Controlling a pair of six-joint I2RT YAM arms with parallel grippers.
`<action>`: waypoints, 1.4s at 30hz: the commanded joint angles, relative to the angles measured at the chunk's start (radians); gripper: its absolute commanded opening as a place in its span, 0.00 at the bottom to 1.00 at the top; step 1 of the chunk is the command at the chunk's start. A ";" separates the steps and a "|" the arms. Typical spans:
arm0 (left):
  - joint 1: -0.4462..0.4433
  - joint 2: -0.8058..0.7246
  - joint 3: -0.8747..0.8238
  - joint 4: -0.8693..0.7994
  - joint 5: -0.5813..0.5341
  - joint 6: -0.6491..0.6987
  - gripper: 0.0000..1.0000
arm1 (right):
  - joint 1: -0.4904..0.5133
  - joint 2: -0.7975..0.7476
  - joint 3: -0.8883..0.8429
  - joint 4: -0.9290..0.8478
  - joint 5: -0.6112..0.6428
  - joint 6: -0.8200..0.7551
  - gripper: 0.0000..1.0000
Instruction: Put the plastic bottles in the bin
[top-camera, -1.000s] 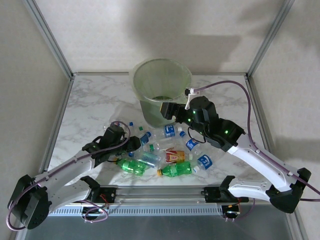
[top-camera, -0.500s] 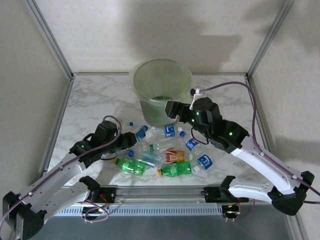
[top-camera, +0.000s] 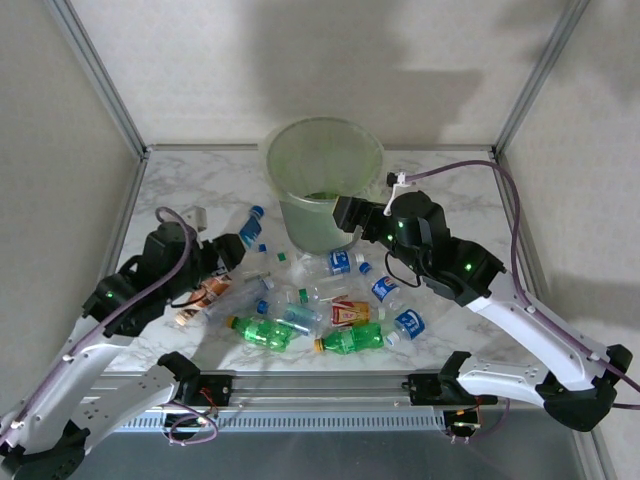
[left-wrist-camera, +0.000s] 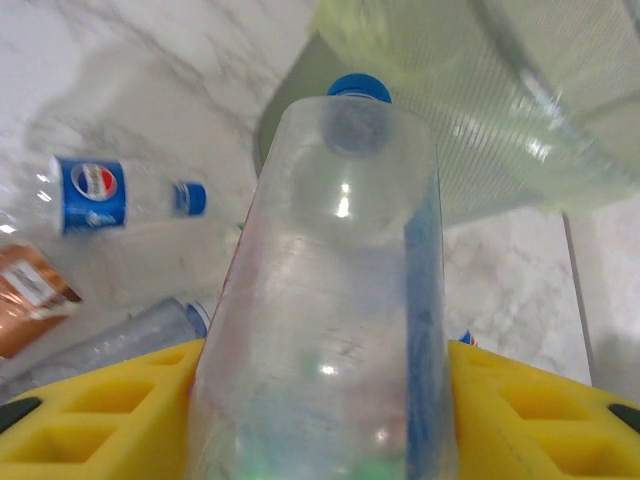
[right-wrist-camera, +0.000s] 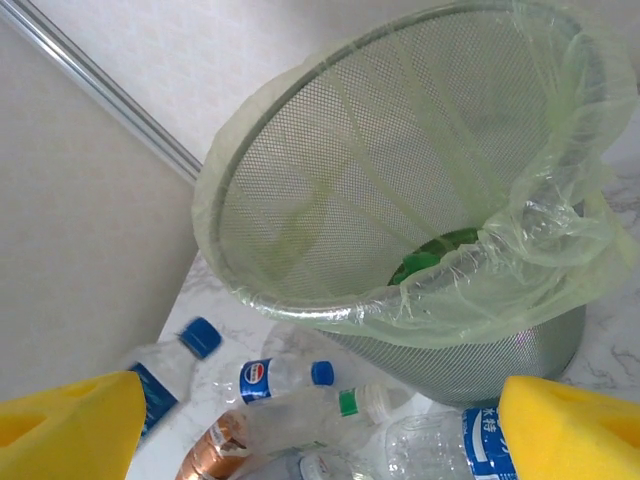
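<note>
Step in hand: transfer of one bottle to the bin. The left pincer is clenched on a clear bottle with a blue cap. The bottle is held clear of the surface, just left of the bin and outside its rim. The right pincer is released, with nothing between its yellow pads, and hangs at the near right side of the bin. The remaining bottles lie in a loose heap on the near side of the bin.

Next move, as a judgement: raise the held bottle above the rim, bring it over the bin's mouth, then release. The cap end leads, so rim clearance is the point to watch.

The left wrist view gives the grip: a pad on each flank of the bottle, cap towards the bin. The right wrist view gives the bin's interior: mesh wall, pale green liner, and a green item at the bottom. The top view gives the layout of both arms and the heap around the bin
</note>
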 joint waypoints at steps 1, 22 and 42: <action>-0.006 0.025 0.103 -0.118 -0.171 0.003 0.53 | 0.007 -0.018 0.013 0.003 0.019 0.014 0.91; -0.024 0.612 0.594 0.296 -0.038 0.191 0.53 | 0.005 -0.199 -0.137 -0.126 0.142 0.121 0.93; -0.040 0.844 0.561 0.365 -0.112 0.295 0.54 | -0.042 -0.197 -0.181 -0.161 0.134 0.140 0.93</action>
